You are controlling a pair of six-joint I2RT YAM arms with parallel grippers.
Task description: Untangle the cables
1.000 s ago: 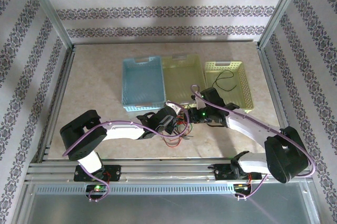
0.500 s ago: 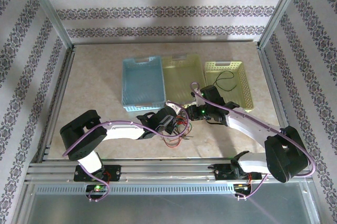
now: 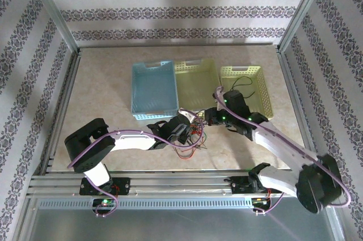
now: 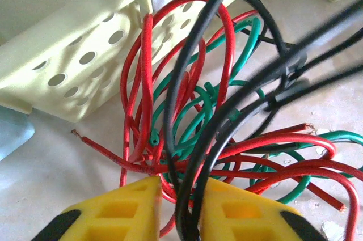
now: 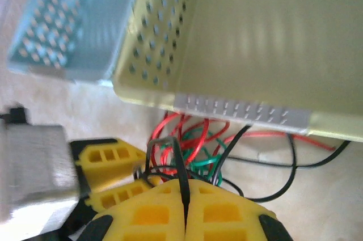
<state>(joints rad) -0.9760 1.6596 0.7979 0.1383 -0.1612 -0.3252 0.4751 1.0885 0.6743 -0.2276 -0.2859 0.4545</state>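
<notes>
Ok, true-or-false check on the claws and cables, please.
1. The right claw is shut on a black cable. True.
2. The tangle lies inside the blue basket. False: it lies on the table before the middle basket.
3. A second black cable lies in the right-hand basket. True.
4. The tangle holds only red cables. False: red, green and black.
5. The left claw has nothing between its fingers. False: black cables pass between them.

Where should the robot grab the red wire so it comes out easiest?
Probably the loose end of the red wire, which seems to lie flat on the table beside the tangle, near the pale yellow basket. Come from that outer side, low: that stretch lies straight and alone, while elsewhere red loops weave through green and black wires.
</notes>
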